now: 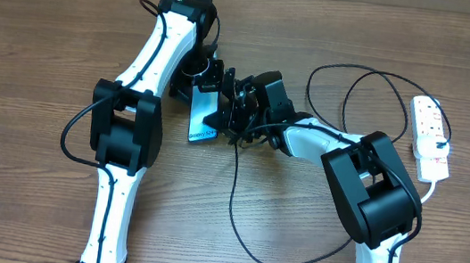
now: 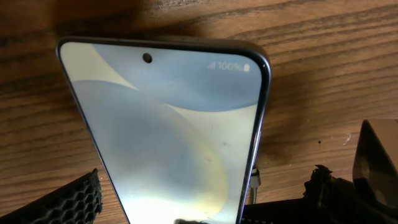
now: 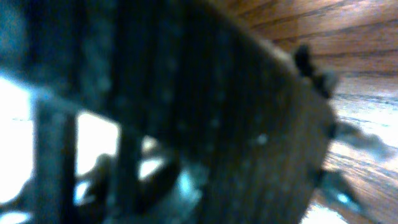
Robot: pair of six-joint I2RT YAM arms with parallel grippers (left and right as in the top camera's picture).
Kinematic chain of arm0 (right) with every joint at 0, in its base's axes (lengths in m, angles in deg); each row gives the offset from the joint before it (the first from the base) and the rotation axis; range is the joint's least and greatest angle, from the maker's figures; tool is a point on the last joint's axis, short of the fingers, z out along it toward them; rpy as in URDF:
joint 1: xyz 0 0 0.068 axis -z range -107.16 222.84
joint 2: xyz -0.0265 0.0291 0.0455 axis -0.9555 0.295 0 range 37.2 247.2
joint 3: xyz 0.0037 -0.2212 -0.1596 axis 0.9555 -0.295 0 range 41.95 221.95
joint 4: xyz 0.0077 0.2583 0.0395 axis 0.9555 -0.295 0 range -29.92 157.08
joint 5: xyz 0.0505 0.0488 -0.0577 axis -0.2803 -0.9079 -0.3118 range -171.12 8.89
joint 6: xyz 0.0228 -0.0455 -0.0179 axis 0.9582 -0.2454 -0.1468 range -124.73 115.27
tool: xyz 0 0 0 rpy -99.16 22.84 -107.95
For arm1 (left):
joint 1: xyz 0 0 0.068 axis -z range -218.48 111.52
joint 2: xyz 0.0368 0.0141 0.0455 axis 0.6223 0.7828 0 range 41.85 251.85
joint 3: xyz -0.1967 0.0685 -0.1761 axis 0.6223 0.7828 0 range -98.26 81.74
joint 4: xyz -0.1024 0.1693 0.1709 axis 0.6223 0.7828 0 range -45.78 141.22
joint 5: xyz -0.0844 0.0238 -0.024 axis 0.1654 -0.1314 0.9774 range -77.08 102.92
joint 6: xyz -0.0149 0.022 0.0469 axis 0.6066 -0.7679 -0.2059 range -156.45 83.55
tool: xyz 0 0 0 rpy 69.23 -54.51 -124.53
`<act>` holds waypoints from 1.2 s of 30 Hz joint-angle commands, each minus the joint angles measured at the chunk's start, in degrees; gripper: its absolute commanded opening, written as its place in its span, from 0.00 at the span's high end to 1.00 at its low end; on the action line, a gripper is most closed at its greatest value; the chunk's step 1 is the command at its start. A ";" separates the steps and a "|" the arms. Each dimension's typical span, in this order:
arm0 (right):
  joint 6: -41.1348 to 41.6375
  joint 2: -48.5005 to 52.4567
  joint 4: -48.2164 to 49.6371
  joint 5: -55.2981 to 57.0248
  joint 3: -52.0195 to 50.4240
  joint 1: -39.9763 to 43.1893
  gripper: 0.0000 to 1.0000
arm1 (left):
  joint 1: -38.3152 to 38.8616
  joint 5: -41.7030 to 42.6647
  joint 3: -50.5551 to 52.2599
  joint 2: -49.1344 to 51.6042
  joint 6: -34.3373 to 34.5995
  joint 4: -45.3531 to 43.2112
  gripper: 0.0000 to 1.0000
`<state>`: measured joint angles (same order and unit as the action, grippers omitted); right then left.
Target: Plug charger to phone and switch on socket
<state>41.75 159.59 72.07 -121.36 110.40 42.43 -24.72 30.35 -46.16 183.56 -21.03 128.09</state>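
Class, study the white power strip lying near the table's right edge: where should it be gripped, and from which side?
Grip the power strip across its narrow width, about mid-length, coming straight down from above. It lies flat on the table, long and slim, so its two long sides give parallel faces to pinch.
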 commanded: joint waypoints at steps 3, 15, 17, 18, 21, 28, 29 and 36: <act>-2.01 0.09 3.52 -9.94 0.17 1.68 0.96 | -2.64 6.69 -2.64 0.24 -7.34 2.34 0.00; 2.54 0.09 14.71 -25.49 0.17 7.13 0.96 | -14.10 44.70 -5.16 0.24 -22.86 6.95 0.11; 6.75 0.09 18.97 -26.75 0.17 7.65 0.96 | -14.99 45.29 -5.16 0.24 -24.85 7.76 0.12; 8.39 0.09 20.48 -26.77 0.17 7.80 0.96 | -15.28 45.44 -5.16 0.24 -25.57 7.87 0.13; 14.19 0.09 25.27 -26.73 0.17 8.31 0.96 | -15.45 48.63 -5.16 0.24 -27.93 7.96 0.15; 28.13 0.09 36.22 -25.05 0.17 8.33 0.96 | -14.34 67.30 -5.14 0.24 -34.32 6.86 0.27; 30.18 0.09 38.75 -24.68 0.17 8.33 0.96 | -14.05 68.67 -5.16 0.24 -34.88 6.88 0.28; 35.60 0.09 45.92 -21.44 0.17 8.26 0.96 | -12.20 69.79 -5.16 0.24 -35.15 6.88 0.36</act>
<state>72.98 159.80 116.92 -144.51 110.03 50.95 -38.47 95.53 -49.94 183.56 -53.40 134.87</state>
